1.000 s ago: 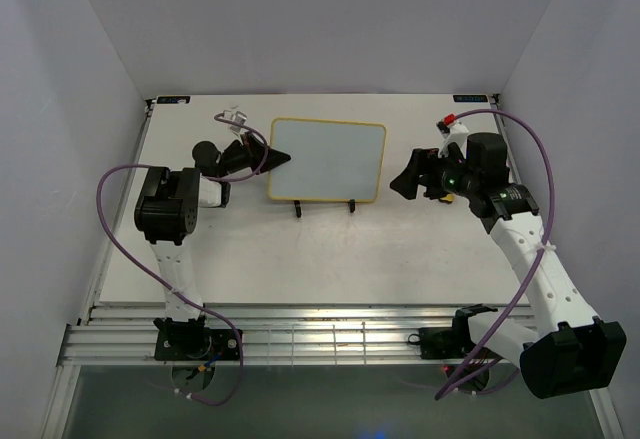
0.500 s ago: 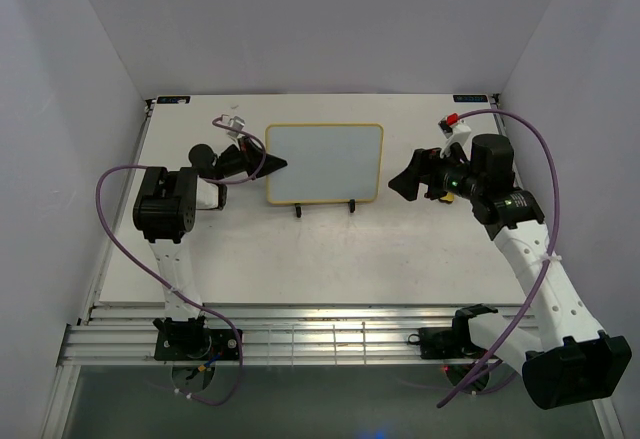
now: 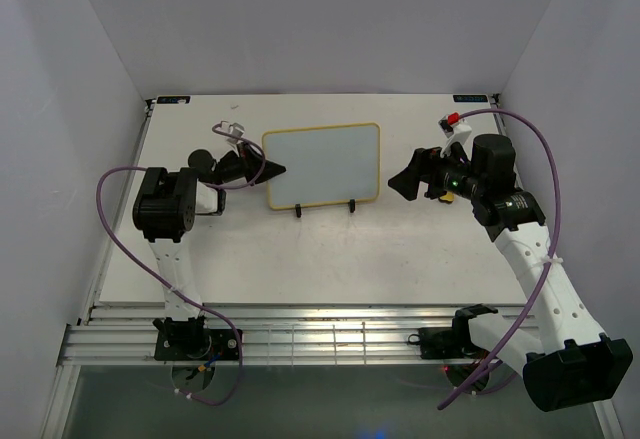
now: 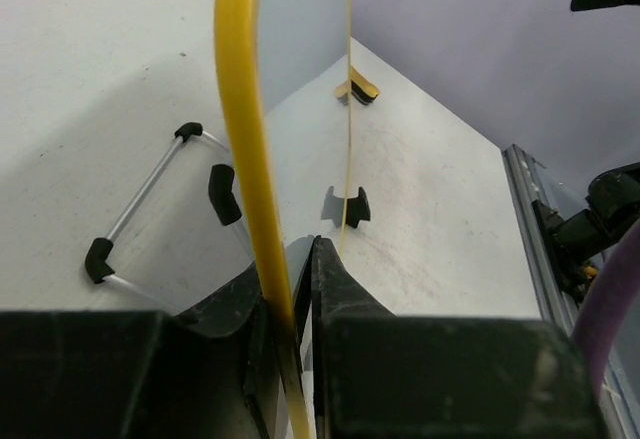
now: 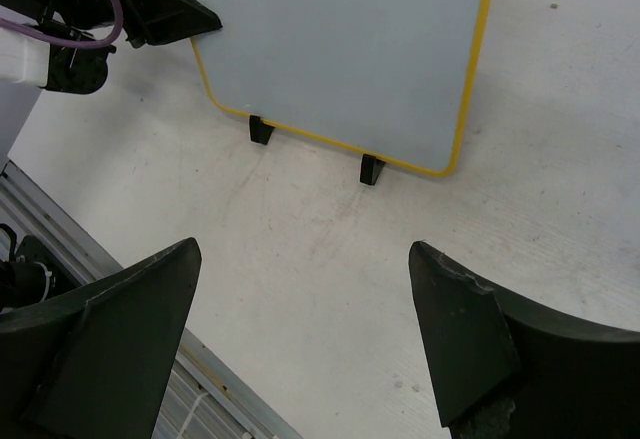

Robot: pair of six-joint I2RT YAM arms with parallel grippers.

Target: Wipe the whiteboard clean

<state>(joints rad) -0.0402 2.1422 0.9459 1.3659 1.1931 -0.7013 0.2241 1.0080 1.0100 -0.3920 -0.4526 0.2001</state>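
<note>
Pinching whiteboard edge in left claw, right claw apart, stand mostly hidden

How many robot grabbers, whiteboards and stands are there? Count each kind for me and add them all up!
Grippers: 2 (left gripper, right gripper)
Whiteboard: 1
Wire stand: 1
Total: 4
</note>
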